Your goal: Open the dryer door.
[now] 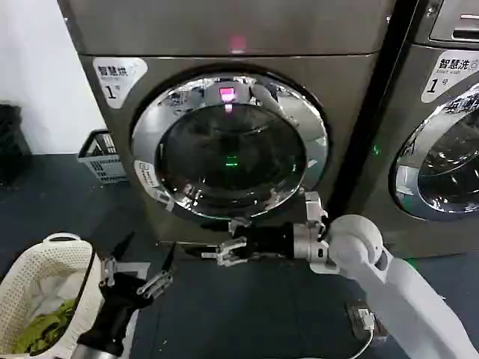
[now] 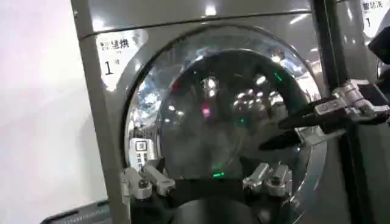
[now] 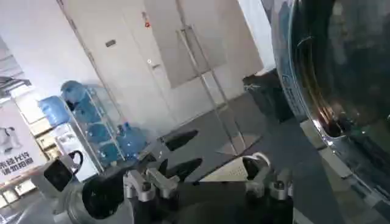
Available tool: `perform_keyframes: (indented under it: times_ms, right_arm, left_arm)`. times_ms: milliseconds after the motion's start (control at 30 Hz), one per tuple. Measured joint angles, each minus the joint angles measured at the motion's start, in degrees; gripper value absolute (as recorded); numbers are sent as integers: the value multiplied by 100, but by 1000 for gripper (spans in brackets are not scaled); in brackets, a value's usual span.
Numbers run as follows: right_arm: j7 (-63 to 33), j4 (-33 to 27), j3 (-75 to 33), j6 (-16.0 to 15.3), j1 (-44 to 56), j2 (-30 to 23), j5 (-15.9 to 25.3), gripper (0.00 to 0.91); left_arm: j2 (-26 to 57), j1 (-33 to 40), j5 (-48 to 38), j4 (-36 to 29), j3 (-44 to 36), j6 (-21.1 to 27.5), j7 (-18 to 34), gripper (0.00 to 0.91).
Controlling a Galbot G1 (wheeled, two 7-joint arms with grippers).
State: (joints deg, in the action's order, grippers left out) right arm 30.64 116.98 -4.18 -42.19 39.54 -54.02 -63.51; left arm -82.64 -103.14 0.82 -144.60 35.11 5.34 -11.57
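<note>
Dryer door (image 1: 228,146) sits shut at upper centre of the head view, on the machine marked "1". Right hand (image 1: 217,253), fingers spread and empty, hovers just below its chrome rim; left hand (image 1: 138,275) waits released at lower left. Hooking the rim's edge squarely, then pulling outward along the hinge arc, should work best.

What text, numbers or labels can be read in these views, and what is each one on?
"智慧烘 1": white label on the bronze-grey dryer, upper left of the dryer door.
"智慧洗": white label on the neighbouring machine; smaller print unreadable.
Sticker on the door's chrome rim: too small to read.
</note>
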Motion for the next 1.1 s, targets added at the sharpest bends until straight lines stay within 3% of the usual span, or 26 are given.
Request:
perform_keyframes:
  times_ms: [200,467,800,1100]
  right_arm:
    - [470,-140,20,5,25,-92,938,907]
    - [542,-445,150,511,-255,-313,1502,907]
    - [205,-894,348,1081,-586,-596,1816,907]
    - [31,-1205,520,1262,-793,-784,1864,907]
  left_arm:
    - [-5,-9,2,2,3,2,0,907]
    - [-23,-17,9,4,0,8,-1,907]
    - [-35,-38,11,-23,11,8,1,907]
    - [-41,-41,12,-42,6,8,0,907]
